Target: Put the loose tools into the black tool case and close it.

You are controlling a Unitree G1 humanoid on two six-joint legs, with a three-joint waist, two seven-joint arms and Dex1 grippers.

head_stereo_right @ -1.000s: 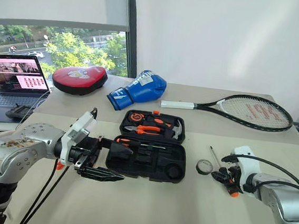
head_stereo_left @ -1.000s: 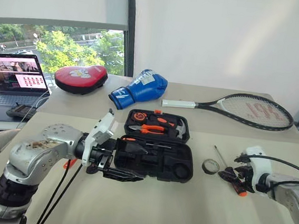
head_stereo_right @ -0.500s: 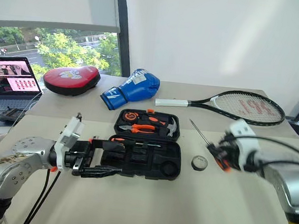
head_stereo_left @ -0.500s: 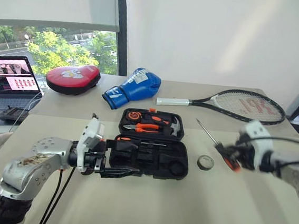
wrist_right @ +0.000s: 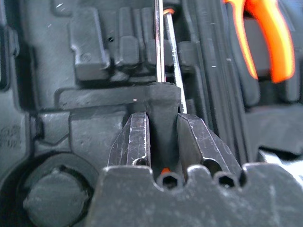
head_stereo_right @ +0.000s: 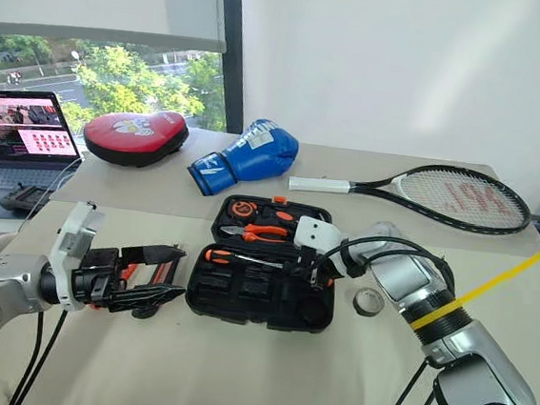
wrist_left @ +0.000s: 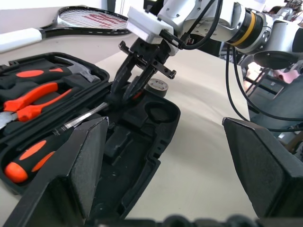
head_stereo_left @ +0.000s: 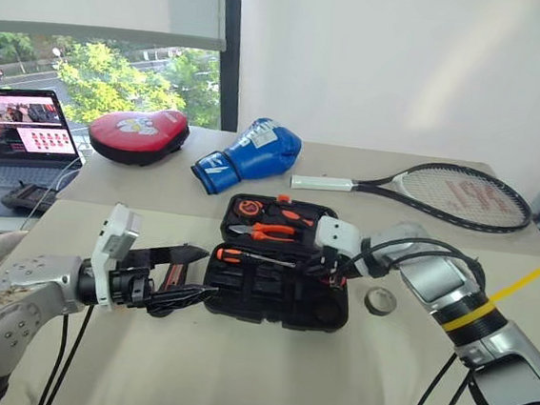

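Observation:
The black tool case lies open mid-table, its lid holding orange-handled pliers and a hammer. One orange-handled screwdriver rests in the base. My right gripper hangs over the base's right part, shut on the black handle of another screwdriver whose shaft points along the slots. The small tape roll lies on the table right of the case. My left gripper stands open just left of the case. An orange-and-black thing partly shows behind its fingers.
At the back lie a red oval pad, a blue boxing glove and a tennis racket. A laptop stands at the far left. A yellow strap and cables run along my right arm.
My right gripper shut on the screwdriver at the right, then carried it left to above the case. My left gripper drew back left from the case's edge. The camera also shifted.

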